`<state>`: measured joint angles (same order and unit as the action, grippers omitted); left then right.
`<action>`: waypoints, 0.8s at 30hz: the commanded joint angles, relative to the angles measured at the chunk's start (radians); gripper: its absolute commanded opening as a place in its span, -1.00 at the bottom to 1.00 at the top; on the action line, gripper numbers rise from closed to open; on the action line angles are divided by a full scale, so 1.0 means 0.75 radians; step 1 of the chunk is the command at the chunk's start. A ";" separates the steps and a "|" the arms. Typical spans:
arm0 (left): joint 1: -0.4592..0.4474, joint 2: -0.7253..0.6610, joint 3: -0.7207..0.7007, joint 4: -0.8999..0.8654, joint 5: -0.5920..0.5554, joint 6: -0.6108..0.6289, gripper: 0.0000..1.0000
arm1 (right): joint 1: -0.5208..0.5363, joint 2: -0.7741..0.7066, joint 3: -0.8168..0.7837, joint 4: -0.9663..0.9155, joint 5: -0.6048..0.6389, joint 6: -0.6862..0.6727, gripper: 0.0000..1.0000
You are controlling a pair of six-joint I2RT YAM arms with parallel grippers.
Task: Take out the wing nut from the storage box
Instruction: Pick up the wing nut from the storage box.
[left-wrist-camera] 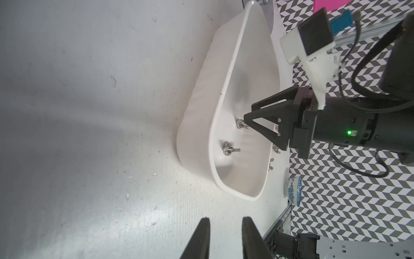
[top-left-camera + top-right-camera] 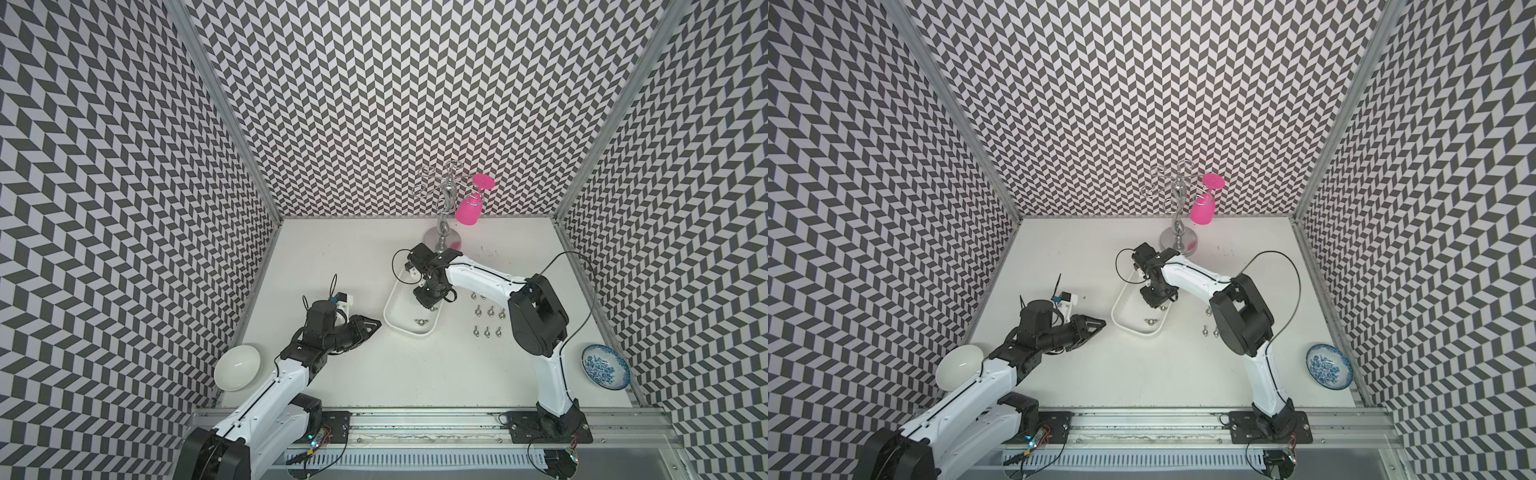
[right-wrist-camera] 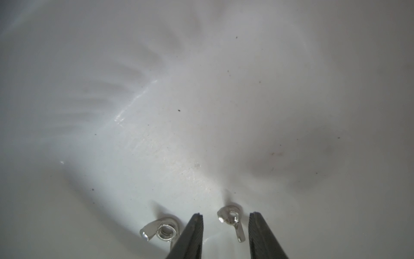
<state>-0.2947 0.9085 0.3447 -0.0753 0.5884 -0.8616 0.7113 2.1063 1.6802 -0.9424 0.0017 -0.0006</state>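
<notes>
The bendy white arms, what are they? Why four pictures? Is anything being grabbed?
They are two robot arms on a table. Two pictures look down from above; the other two come from a camera on each wrist. The right gripper is open inside the white storage box, one wing nut between its fingers, not yet pinched. A second wing nut lies beside it. Loose nuts lie on the table. The left gripper is open and empty near the box. Nothing is held.
</notes>
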 commanded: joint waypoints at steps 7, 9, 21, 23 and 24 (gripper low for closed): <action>-0.002 0.026 0.037 -0.010 0.040 0.071 -0.41 | 0.018 0.019 0.012 0.005 0.028 -0.040 -0.19; -0.002 0.031 0.043 -0.015 0.047 0.078 -0.41 | 0.027 0.023 0.009 0.001 0.025 -0.049 -0.19; 0.002 0.071 0.094 -0.087 0.035 0.149 -0.39 | 0.037 0.022 0.034 -0.018 0.120 -0.059 -0.26; 0.002 0.085 0.106 -0.099 0.032 0.164 -0.39 | 0.037 0.039 0.045 -0.033 0.123 -0.060 -0.25; 0.002 0.094 0.110 -0.103 0.038 0.169 -0.39 | 0.037 0.051 0.039 -0.034 0.115 -0.064 -0.25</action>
<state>-0.2943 0.9668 0.3954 -0.1249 0.6147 -0.7753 0.7357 2.1288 1.6863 -0.9615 0.0620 -0.0383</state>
